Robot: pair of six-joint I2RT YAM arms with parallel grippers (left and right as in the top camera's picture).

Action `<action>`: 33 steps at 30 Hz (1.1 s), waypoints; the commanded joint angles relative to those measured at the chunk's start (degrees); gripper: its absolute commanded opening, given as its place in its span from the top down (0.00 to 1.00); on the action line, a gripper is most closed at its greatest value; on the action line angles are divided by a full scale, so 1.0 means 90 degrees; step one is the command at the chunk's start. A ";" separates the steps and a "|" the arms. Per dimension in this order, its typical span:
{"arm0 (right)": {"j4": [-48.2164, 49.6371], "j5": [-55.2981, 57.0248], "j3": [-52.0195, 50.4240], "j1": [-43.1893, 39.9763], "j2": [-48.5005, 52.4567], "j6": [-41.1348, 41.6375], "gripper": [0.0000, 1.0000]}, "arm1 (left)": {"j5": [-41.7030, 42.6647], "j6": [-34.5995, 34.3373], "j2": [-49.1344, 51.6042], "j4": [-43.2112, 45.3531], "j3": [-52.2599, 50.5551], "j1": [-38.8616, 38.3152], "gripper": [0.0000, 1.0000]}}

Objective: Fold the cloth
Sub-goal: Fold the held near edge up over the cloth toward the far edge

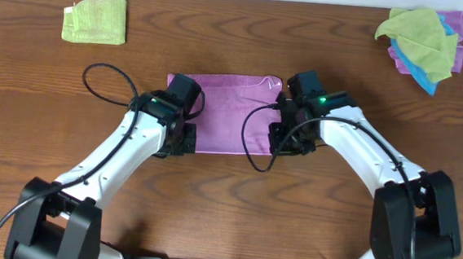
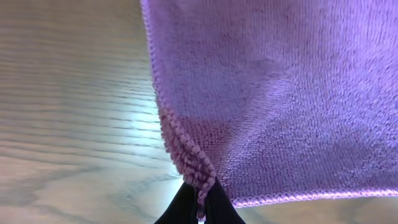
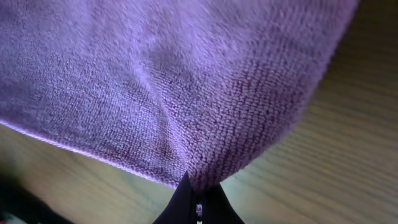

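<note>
The lilac-purple cloth [image 1: 228, 113], its near edge lifted, lies in the middle of the wooden table between my two arms. My left gripper [image 1: 177, 142] is shut on the cloth's near left corner; in the left wrist view the stitched edge [image 2: 186, 155] runs down into the closed black fingers [image 2: 199, 208]. My right gripper [image 1: 284, 143] is shut on the near right corner; in the right wrist view the cloth [image 3: 186, 81] bunches into the closed fingers [image 3: 199, 208]. Both corners are pinched low near the table.
A folded yellow-green cloth [image 1: 96, 20] lies at the back left. A pile of cloths, yellow-green [image 1: 422, 33] over bright blue [image 1: 415, 73] and purple, sits at the back right corner. Black cables loop beside both wrists.
</note>
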 commanded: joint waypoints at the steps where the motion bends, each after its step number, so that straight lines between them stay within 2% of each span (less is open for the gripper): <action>1: 0.0180 0.0255 -0.0034 0.0068 -0.0136 0.0080 0.98 | -0.0653 -0.0100 -0.0039 0.0083 0.0005 0.0010 0.94; 11: 0.0364 0.0716 0.0104 0.0061 -0.0197 0.0172 0.98 | -0.0789 -0.0192 -0.0046 0.0442 0.0041 0.0010 0.94; 18: 0.0984 0.0945 0.0160 0.0061 -0.0228 0.0291 0.99 | -0.1222 -0.0148 -0.0046 0.1372 0.0041 0.0022 0.94; 26: 0.1775 0.1355 0.0481 0.0056 -0.0226 0.0313 0.99 | -0.1314 0.0389 -0.0022 0.2676 0.0041 0.0158 0.94; 33: 0.2477 0.1372 0.0527 -0.0019 -0.0124 0.0321 0.99 | -0.1209 0.0386 0.0049 0.3062 0.0041 0.0726 0.94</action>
